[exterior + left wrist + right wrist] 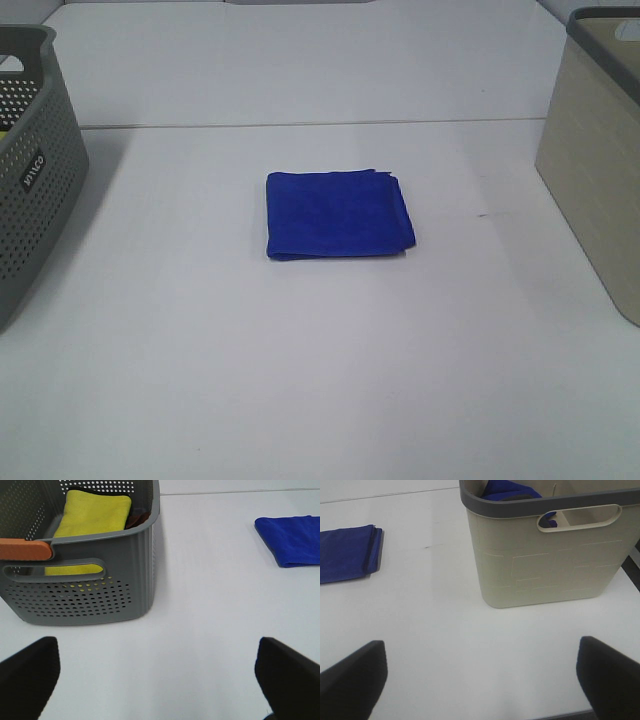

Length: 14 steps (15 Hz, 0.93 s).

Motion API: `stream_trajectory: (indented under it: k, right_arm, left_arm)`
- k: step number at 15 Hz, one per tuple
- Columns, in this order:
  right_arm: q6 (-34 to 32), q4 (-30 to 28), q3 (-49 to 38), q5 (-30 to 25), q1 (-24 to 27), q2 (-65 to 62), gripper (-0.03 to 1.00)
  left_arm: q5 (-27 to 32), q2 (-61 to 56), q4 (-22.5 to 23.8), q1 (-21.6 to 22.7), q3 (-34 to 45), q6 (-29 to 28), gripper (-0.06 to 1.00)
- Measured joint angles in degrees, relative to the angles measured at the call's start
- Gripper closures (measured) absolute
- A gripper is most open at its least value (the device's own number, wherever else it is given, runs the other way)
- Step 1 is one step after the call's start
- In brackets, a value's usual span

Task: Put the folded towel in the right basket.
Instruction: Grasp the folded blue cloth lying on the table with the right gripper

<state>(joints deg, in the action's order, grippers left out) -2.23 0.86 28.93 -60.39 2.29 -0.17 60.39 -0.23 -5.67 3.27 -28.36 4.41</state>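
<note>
Left pincer (160,677), right pincer (481,677) gape wide — tips cut off; folded towel (338,214) flat; right basket (592,160) cropped.

White table (300,390) with folded blue towel (338,214) between grey basket (35,175) and beige basket (597,165).

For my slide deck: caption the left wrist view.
Open left end effector facing gray perforated basket holding a yellow towel; blue folded towel lies apart.

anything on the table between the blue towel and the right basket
Nothing visible does. The blue towel lies flat mid-table, and only bare table runs from it to the beige basket on the right.
</note>
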Motion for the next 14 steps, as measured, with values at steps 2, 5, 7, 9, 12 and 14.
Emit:
stream_trajectory:
  k: [2,5,7,9,12,14]
  right_arm:
    - [0.0,0.0,0.0,0.0,0.0,0.0,-0.01]
    - [0.0,0.0,0.0,0.0,0.0,0.0,-0.01]
    - [0.0,0.1,0.0,0.0,0.0,0.0,-0.01]
    - [0.0,0.1,0.0,0.0,0.0,0.0,-0.01]
    - [0.0,0.1,0.0,0.0,0.0,0.0,-0.01]
    - [0.0,0.1,0.0,0.0,0.0,0.0,-0.01]
  left_arm:
    - [0.0,0.0,0.0,0.0,0.0,0.0,-0.04]
    - [0.0,0.0,0.0,0.0,0.0,0.0,-0.04]
    - [0.0,0.0,0.0,0.0,0.0,0.0,-0.04]
    - [0.0,0.0,0.0,0.0,0.0,0.0,-0.04]
    - [0.0,0.0,0.0,0.0,0.0,0.0,-0.04]
    - [0.0,0.0,0.0,0.0,0.0,0.0,-0.04]
